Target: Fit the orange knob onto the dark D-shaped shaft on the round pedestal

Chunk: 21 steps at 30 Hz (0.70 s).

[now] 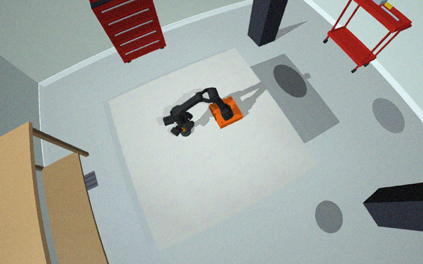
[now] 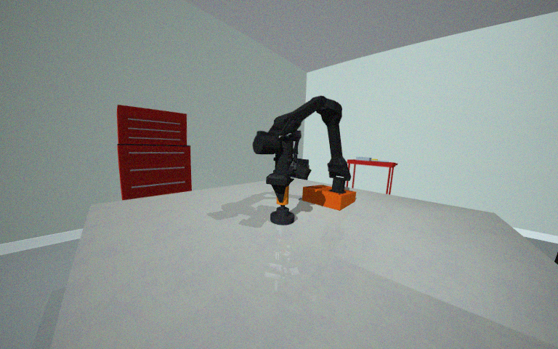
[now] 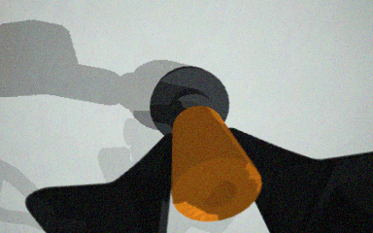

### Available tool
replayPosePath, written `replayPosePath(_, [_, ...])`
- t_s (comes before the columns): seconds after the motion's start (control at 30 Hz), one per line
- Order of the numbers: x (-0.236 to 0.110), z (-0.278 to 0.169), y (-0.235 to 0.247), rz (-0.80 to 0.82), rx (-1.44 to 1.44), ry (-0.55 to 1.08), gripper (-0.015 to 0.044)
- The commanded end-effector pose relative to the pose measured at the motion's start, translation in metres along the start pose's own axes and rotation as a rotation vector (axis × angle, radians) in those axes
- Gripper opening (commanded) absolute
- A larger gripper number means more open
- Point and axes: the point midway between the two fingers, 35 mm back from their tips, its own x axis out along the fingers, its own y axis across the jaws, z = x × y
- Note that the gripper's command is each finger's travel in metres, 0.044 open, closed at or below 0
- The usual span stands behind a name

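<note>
The orange knob (image 2: 284, 196) (image 3: 209, 155) (image 1: 184, 129) is upright between the fingers. My gripper (image 2: 282, 197) (image 3: 199, 136) is shut on it, one finger on each side in the wrist view. The dark round pedestal (image 2: 282, 217) (image 3: 214, 84) (image 1: 186, 133) stands on the pale table top (image 2: 184, 263) right below the knob. In the exterior view the knob's lower end is above the pedestal's wide base, with a short dark part showing between them. The shaft's flat side and the knob's hole are hidden; whether the knob's end touches the shaft I cannot tell.
The arm stands on an orange base block (image 1: 235, 111) (image 2: 329, 197), behind and to the right of the pedestal in the exterior view. A red drawer cabinet (image 1: 129, 25) (image 2: 154, 164) and a red cart (image 1: 351, 46) stand away beyond the table. Arm shadows fall around the pedestal.
</note>
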Motion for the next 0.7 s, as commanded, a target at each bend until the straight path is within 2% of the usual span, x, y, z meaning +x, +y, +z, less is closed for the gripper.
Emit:
replayPosePath(0.0, [-0.002, 0.002, 0.002, -0.004, -0.018, 0.005, 0.0000])
replayPosePath(0.67, [0.013, 0.002, 0.003, -0.004, -0.014, 0.005, 0.0000])
